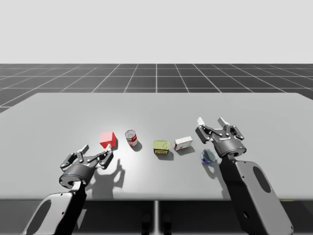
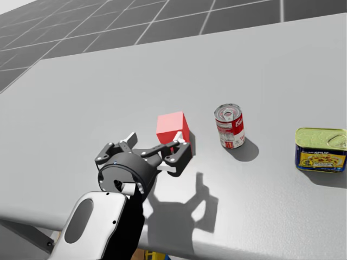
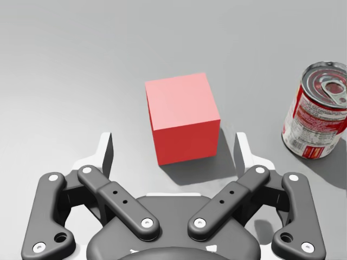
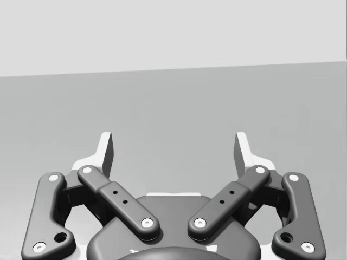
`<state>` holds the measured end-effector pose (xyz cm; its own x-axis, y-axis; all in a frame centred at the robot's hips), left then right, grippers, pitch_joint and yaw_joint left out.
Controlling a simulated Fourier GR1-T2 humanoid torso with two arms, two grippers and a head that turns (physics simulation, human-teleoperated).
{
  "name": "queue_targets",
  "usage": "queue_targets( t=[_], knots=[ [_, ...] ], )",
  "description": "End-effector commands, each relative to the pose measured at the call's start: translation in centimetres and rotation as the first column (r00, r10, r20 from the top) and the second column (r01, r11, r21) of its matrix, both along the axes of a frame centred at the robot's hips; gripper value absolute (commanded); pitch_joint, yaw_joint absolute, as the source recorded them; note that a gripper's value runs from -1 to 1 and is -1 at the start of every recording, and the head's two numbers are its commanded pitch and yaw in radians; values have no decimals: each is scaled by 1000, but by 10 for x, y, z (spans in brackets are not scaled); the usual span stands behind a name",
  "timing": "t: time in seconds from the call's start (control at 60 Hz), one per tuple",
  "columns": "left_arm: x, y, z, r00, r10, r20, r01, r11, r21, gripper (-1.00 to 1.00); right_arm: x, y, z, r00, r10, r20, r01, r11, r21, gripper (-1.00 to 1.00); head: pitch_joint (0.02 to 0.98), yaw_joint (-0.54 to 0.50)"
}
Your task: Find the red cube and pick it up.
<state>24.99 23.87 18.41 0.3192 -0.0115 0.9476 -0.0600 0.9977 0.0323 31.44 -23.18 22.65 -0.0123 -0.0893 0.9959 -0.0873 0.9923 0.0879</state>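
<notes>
The red cube (image 3: 183,117) is sitting flat on the grey bench (image 1: 156,105), toward my left side and at the left end of a loose row of things. My left hand (image 3: 173,145) is hovering right at it with its fingers spread wide. In the left wrist view the near part of the cube is lying between the two fingertips, with a gap of bare bench showing on either side, so neither finger is touching it. In the head view the hand (image 2: 154,142) is casting its shadow on the bench just in front of the cube (image 2: 173,128).

Just beside the cube, on its right, a red-and-white can (image 1: 131,138) is standing upright. Further right a squat tin with a yellow-green top (image 1: 161,147) is resting, then a small white-and-red box (image 1: 183,143), and a blue can (image 1: 209,156) is sitting upright nearest my right arm. My right hand (image 1: 211,121) is hanging well apart from the cube, beyond the box, with its fingers spread and nothing between them.
</notes>
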Motion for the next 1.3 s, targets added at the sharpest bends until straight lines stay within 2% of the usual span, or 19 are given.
queue_targets(
  t=[0.017,0.317,0.367,0.417,0.517,0.75,0.8,0.833,0.867,0.883,0.9,0.917,0.967,1.083,1.3],
  knots=[
    [7,-7,-14,1000,-5,-21,5,1000,-11,-1000,1,0,-2,1000,-2,-4,2,1000,-3,-1000,796,400],
    [35,-16,-19,999,17,-43,-18,1000,-16,-1000,1,-1,-1,1000,-5,-4,5,1000,-3,-1000,797,396],
    [41,-15,-22,998,36,-43,-37,999,-8,-1000,1,-2,-1,1000,-6,-4,6,1000,-2,-1000,796,395],
    [47,-14,-25,997,55,-55,-56,998,-28,-1000,1,-2,-1,1000,-5,-2,5,1000,-1,-1000,796,394],
    [55,-13,-30,995,69,-71,-72,996,-45,-1000,2,-2,-1,1000,-3,-2,3,1000,-1,-1000,797,394],
    [72,-10,-41,992,101,-70,-102,995,-17,-1000,2,-1,-2,1000,-1,-3,1,1000,-4,-1000,791,396],
    [72,-10,-42,992,96,-77,-99,995,-28,-1000,2,-1,-2,1000,-1,-1,1,1000,-4,-1000,789,397],
    [71,-11,-44,994,88,-71,-89,996,-16,-1000,3,-1,-2,1000,-1,-1,1,1000,-2,-1000,786,397],
    [71,-11,-45,993,93,-70,-94,996,-6,-854,3,-1,-2,1000,0,-1,0,1000,-2,-1000,784,397],
    [71,-12,-45,993,90,-74,-91,996,-11,171,3,-1,-2,1000,-1,-1,1,1000,-2,-1000,781,398],
    [71,-12,-46,993,88,-75,-90,996,-12,813,3,-1,-2,1000,-1,0,1,1000,-2,-1000,780,398],
    [70,-12,-46,993,86,-77,-87,996,-9,901,3,-1,-2,1000,-1,0,1,1000,-2,-1000,778,398],
    [69,-13,-47,993,82,-82,-83,997,-7,1000,2,-1,-2,1000,-1,1,1,1000,-3,-1000,766,398],
    [67,-15,-50,994,75,-84,-74,997,13,1000,3,-2,-2,1000,-2,3,2,1000,-4,-1000,711,397],
    [65,-16,-52,994,62,-89,-61,998,16,1000,2,-3,-1,1000,-7,6,7,1000,-4,-1000,552,409]
  ],
)
